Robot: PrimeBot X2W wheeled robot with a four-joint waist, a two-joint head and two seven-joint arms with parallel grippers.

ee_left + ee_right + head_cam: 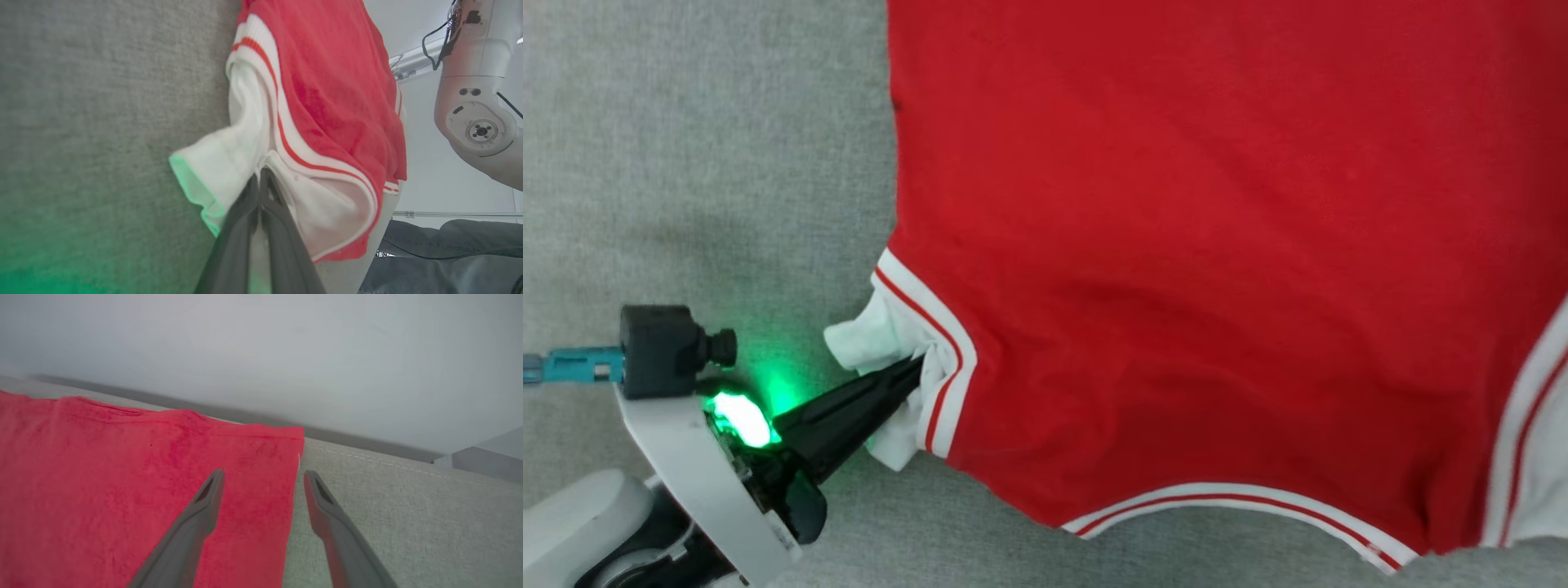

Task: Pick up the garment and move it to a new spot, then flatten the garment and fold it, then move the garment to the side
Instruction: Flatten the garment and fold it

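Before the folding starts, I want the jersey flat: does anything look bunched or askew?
Yes. On the red jersey, the white sleeve is crumpled against the striped armhole trim, pinched in the shut left gripper, not spread flat on the grey surface.

This looks like a robot lab or test room, not a lived-in home: a bare pale wall [261, 343] rises behind a grey upholstered surface [408, 522] with a stitched seam [388, 464] near its far edge. Beside it are a pale robot arm joint [478, 122] trailing loose black cables [448, 43], a metal rail [449, 214] and a person's jeans-clad legs [449, 261].
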